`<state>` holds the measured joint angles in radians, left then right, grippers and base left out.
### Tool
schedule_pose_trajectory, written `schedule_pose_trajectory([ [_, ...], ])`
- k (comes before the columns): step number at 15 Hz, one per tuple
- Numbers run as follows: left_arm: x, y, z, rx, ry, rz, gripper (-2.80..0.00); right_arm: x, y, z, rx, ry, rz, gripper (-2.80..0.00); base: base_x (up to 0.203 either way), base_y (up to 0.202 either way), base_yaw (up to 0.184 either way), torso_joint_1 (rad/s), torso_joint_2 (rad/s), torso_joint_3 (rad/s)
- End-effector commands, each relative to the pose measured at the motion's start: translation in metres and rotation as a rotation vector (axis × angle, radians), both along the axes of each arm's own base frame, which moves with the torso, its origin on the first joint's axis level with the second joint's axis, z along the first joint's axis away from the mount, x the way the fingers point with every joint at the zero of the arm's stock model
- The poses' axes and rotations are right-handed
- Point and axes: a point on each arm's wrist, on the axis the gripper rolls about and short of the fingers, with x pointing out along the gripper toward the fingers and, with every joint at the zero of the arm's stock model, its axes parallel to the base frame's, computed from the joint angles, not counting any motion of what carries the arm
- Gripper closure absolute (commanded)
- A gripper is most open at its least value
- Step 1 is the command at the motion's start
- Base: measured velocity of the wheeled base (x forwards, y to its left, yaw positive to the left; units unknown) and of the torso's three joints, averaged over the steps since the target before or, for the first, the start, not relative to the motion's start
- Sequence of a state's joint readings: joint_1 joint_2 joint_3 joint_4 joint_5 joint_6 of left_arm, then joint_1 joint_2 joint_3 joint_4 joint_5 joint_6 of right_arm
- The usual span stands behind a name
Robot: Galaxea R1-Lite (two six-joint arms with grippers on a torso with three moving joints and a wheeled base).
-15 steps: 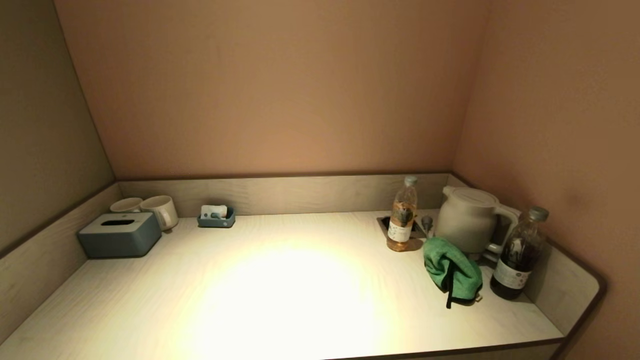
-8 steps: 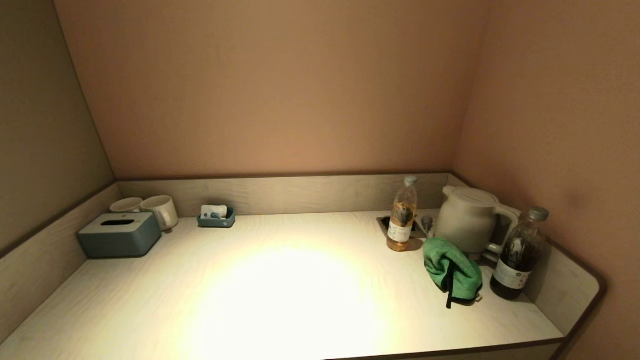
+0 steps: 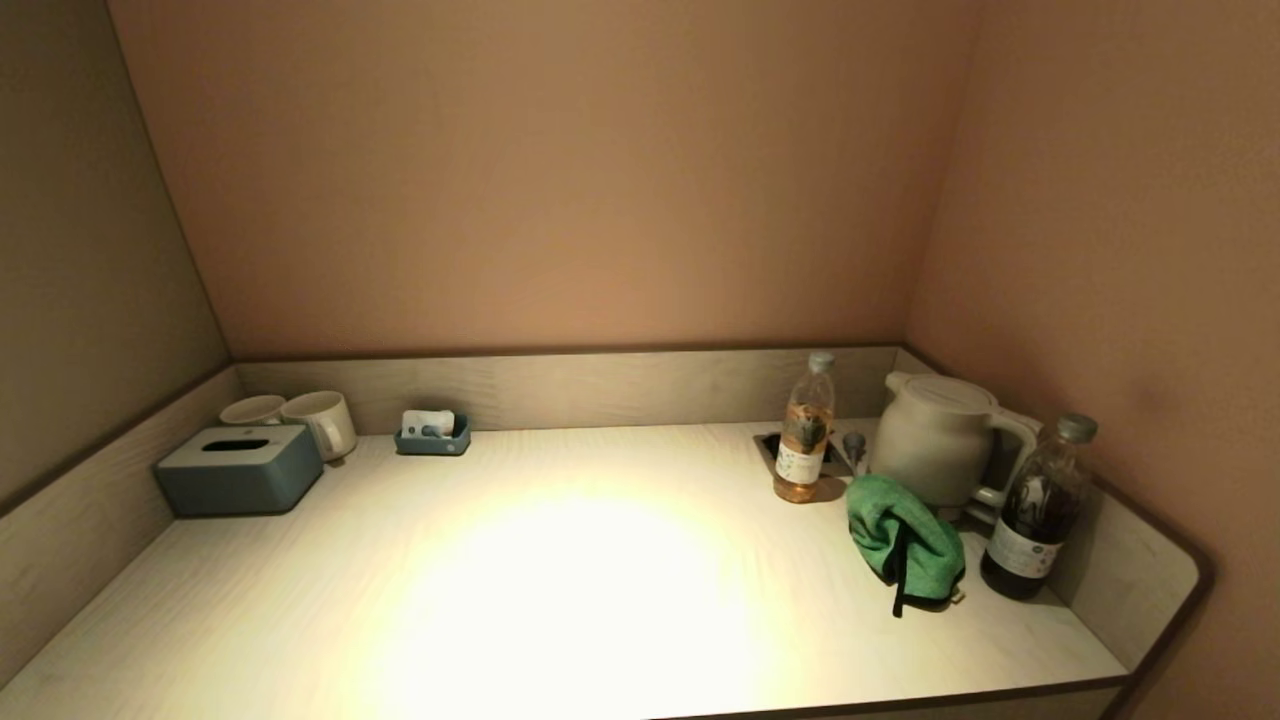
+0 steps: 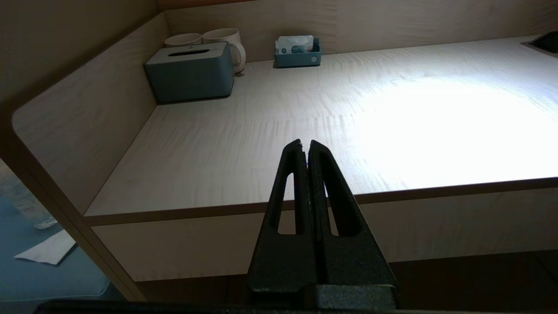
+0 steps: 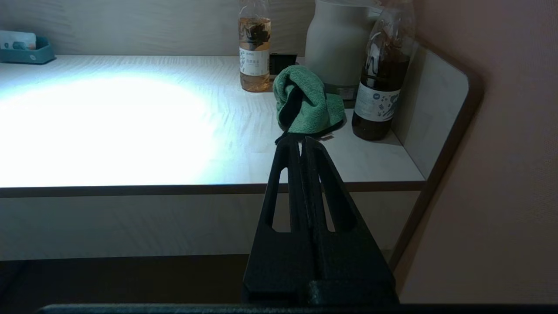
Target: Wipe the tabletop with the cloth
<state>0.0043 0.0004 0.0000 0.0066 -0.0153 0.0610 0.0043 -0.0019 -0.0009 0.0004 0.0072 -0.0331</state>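
A crumpled green cloth (image 3: 905,545) with a black strap lies on the pale wooden tabletop (image 3: 560,580) at the right, in front of the kettle. It also shows in the right wrist view (image 5: 307,104). Neither arm shows in the head view. My right gripper (image 5: 303,141) is shut and empty, held below and before the table's front edge, in line with the cloth. My left gripper (image 4: 304,146) is shut and empty, before the front edge at the table's left side.
A white kettle (image 3: 940,435), a pale-drink bottle (image 3: 805,430) and a dark bottle (image 3: 1040,510) stand by the cloth. A grey tissue box (image 3: 240,468), two mugs (image 3: 300,415) and a small blue tray (image 3: 432,432) stand at the back left. Low walls rim the table.
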Motion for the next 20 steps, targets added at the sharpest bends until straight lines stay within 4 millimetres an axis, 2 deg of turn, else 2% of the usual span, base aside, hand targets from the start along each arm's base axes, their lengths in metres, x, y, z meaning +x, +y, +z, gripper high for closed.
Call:
schedule_pose_trajectory([
  [1, 0.0, 0.0, 0.0, 0.0, -0.001, 0.0, 0.0, 0.0002, 0.0, -0.0001, 0.022, 0.003, 0.001, 0.0, 0.0, 0.0, 0.0, 0.0, 0.0, 0.0],
  [20, 0.0, 0.0, -0.0001, 0.002, 0.001, 0.0, 0.0, 0.0002, 0.0, -0.0001, 0.024, 0.003, -0.001, 0.0, 0.0, 0.0, 0.0, 0.0, 0.0, 0.0],
])
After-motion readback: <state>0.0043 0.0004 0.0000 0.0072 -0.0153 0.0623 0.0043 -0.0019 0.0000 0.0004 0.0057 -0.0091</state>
